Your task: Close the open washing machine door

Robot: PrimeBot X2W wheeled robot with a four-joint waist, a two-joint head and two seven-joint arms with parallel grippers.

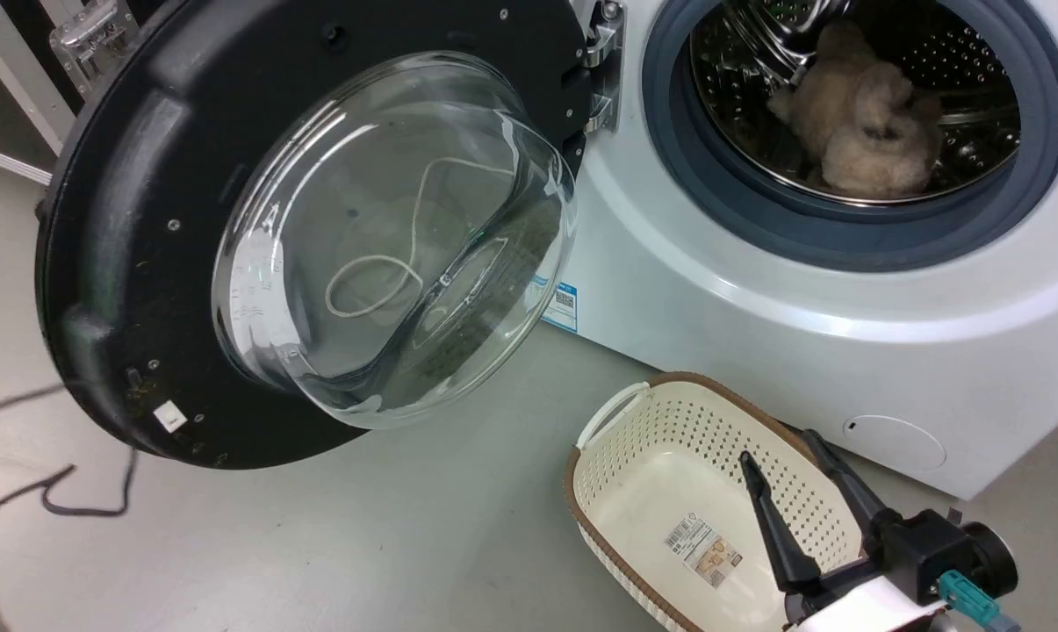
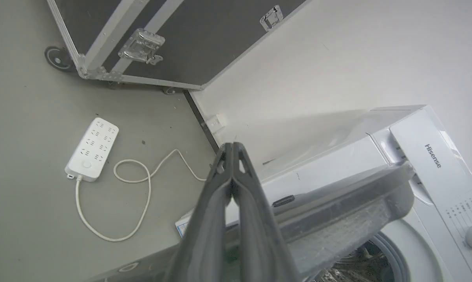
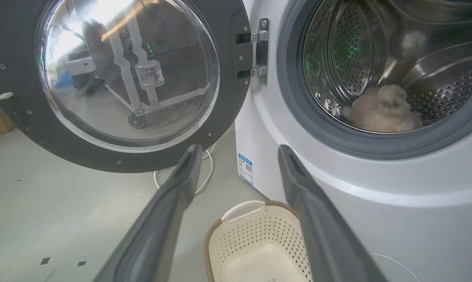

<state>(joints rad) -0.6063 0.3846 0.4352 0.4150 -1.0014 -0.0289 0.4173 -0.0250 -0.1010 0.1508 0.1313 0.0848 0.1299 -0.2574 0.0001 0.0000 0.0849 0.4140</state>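
Two long dark fingers of the right gripper (image 1: 776,446) are spread wide and hold nothing, above a cream perforated plastic basket (image 1: 634,439) on the grey floor. Right arm low, fingers aimed level toward the machine front.

Beyond the basket is the large round black-rimmed washing machine door (image 1: 318,246) with its bulging clear glass bowl. It is swung wide open to the left, inner face to the camera, hung on a metal hinge (image 1: 603,79) at its right edge.

The left gripper (image 2: 232,147) has its fingers pressed together, empty, angled just over the door's blurred edge. Contact cannot be told.

Judgement: the door is stiff and fairly heavy, its glass slick and breakable. Push on the black rim, far from the hinge.

Behind: white boxy front-loading washing machine (image 1: 757,298), beige fluffy toy (image 1: 862,132) in its steel drum.
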